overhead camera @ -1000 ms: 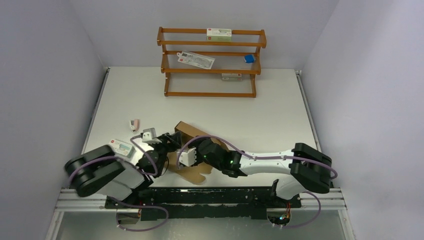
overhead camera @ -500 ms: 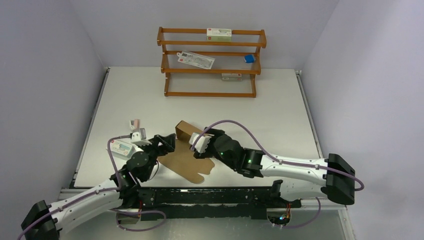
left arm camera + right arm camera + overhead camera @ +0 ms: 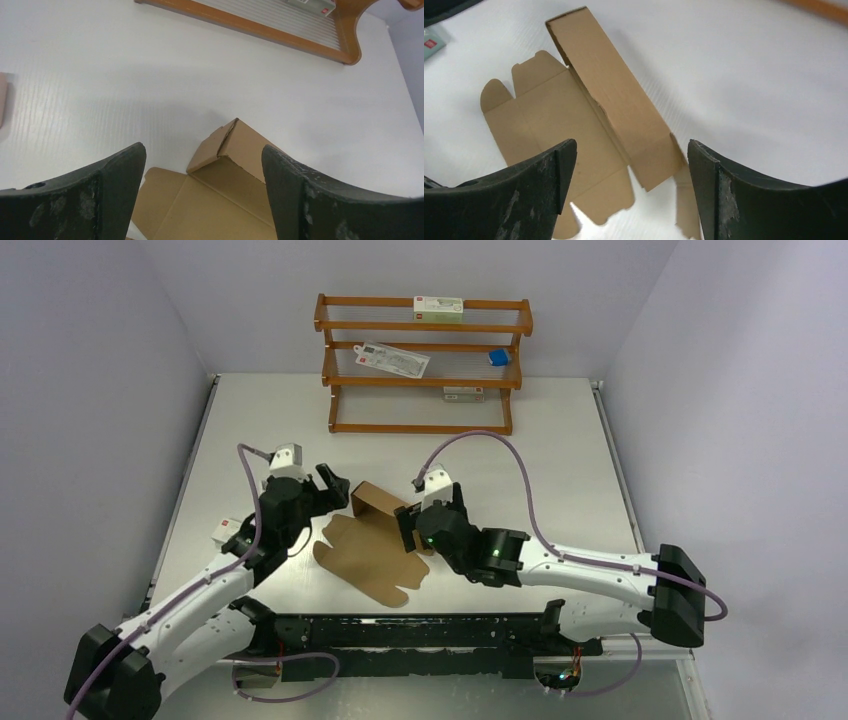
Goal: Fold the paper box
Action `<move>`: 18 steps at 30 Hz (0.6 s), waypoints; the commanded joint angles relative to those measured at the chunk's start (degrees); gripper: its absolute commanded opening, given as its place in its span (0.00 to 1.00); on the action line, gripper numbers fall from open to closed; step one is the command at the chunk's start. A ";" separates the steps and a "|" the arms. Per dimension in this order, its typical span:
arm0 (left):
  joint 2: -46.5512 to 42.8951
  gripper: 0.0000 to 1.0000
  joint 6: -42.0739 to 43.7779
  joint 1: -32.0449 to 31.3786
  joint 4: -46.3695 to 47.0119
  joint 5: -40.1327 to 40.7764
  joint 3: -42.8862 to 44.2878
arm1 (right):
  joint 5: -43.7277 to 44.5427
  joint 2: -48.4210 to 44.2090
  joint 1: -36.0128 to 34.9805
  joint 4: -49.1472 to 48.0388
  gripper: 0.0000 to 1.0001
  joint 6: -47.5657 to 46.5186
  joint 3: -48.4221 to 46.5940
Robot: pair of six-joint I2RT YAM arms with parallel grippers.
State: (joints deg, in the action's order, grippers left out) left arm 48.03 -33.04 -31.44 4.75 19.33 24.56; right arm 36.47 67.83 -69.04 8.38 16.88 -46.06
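White table (image 3: 560,460): paper box (image 3: 365,560) lies half-flat between your arms, raised wall diagonal, far-left to near-right. Your left gripper (image 3: 333,490) sits beside its far corner, right gripper (image 3: 408,530) over the other end; both gape empty.

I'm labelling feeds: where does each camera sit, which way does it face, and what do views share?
Top external: above and behind the arm bases, looking down the table toward the wooden rack; both arms, left gripper and right gripper show.
Left wrist: on the left arm, facing forward-down at a raised corner of the paper box and the rack's foot; its fingers show.
Right wrist: on the right arm, looking down at the paper box; its fingers show.
All three share the paper box.
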 commanded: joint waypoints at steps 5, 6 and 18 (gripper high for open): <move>11.51 0.80 1.31 7.23 1.15 -16.09 7.61 | 2.19 4.54 0.59 14.08 0.76 31.36 -3.80; 12.58 0.79 1.31 7.78 1.66 -17.51 7.97 | 2.38 4.99 0.71 14.61 0.74 32.73 -3.85; 22.03 0.67 1.36 9.73 6.01 -25.03 9.68 | 1.50 4.37 3.72 7.80 0.54 39.47 1.24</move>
State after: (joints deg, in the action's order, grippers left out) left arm 68.51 -32.12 -22.31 7.49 -0.95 32.34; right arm 36.71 73.69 -66.43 19.97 52.16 -47.51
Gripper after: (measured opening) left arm 0.686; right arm 0.564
